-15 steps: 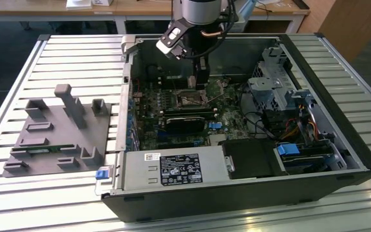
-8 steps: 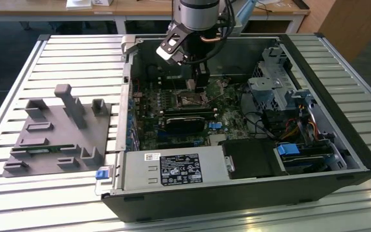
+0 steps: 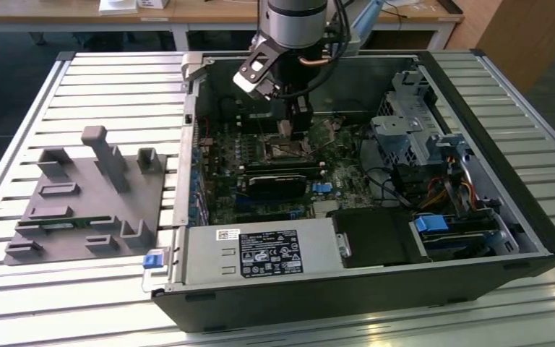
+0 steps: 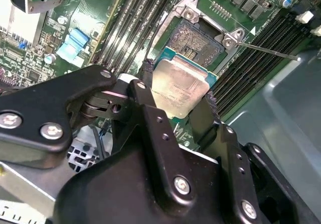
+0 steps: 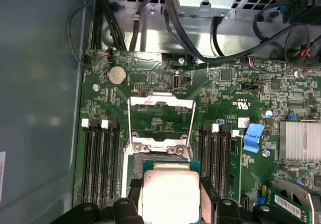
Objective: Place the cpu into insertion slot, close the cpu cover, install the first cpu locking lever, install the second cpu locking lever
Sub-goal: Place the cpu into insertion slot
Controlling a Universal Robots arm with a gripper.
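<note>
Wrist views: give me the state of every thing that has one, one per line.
cpu: clamped above the insertion slot, not seated.
gripper: shut on the cpu.
insertion slot: uncovered, empty.
cpu cover: flipped up, open.
locking lever: released, off the cover.

A grey fixture [image 3: 75,210] lies beside the open computer case [image 3: 355,296].

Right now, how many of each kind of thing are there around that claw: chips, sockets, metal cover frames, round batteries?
cpu, held in the gripper: 1
insertion slot, empty: 1
cpu cover, swung open: 1
coin battery: 1
Total: 4
</note>
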